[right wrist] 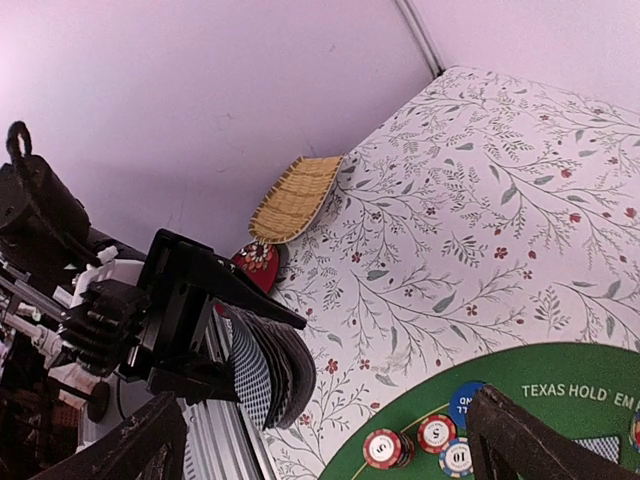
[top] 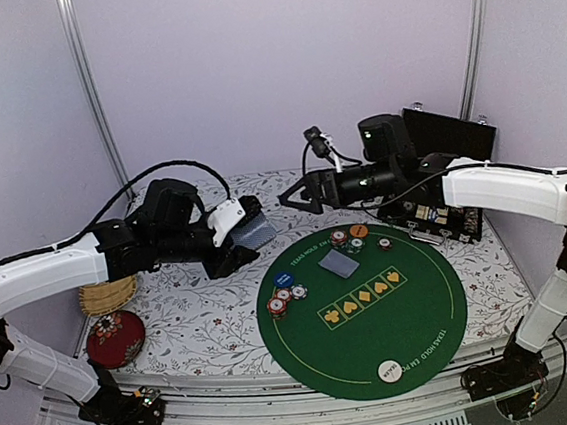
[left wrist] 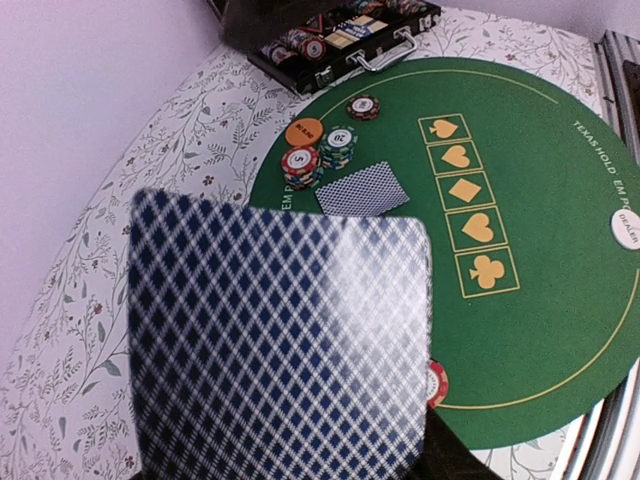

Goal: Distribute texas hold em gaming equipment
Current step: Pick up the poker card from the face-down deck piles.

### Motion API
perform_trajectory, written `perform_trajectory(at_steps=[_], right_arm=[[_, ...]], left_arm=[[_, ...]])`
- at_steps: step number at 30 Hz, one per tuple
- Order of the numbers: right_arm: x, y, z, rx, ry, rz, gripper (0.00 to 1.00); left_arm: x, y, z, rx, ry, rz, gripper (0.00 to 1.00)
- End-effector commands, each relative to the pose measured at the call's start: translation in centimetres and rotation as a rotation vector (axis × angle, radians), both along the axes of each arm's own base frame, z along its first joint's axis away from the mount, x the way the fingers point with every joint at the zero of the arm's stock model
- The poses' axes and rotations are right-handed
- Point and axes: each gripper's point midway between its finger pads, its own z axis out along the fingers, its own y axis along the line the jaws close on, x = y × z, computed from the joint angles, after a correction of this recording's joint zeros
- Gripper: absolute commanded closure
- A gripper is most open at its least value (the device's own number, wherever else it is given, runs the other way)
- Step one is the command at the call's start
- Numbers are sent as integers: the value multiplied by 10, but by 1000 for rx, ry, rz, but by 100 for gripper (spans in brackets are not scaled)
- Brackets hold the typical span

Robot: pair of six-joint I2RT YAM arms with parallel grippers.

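Blue-checked cards (left wrist: 280,340) sit stacked, clenched in the left claw (top: 240,239) above the flowered table (top: 203,311); the right claw (top: 297,194) hangs spread, gripping nothing.

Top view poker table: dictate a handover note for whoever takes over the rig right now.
Left end effector: shut on the card deck, held left of the green mat.
Right end effector: open, empty, above the mat's far edge.
Done: chip stacks, card pile and dealer button lie on the mat.
Left: likely deal the held cards and place more chips from the case.
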Motion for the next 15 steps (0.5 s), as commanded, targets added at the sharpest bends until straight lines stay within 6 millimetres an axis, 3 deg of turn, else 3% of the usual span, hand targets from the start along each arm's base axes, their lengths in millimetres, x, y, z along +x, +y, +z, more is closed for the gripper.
perform_trajectory(at_steps=[1,7,15], right_arm=[[-15,35,-18,-83,-38,141,0],[-10,63,-36,-120,-31,172,2],[4,64,-53,-189,-28,120,21]], left_arm=[[2,1,14,-38,-40,-3,48],[1,0,16,-44,-41,-8,48],[1,1,17,-48,-44,-9,50]])
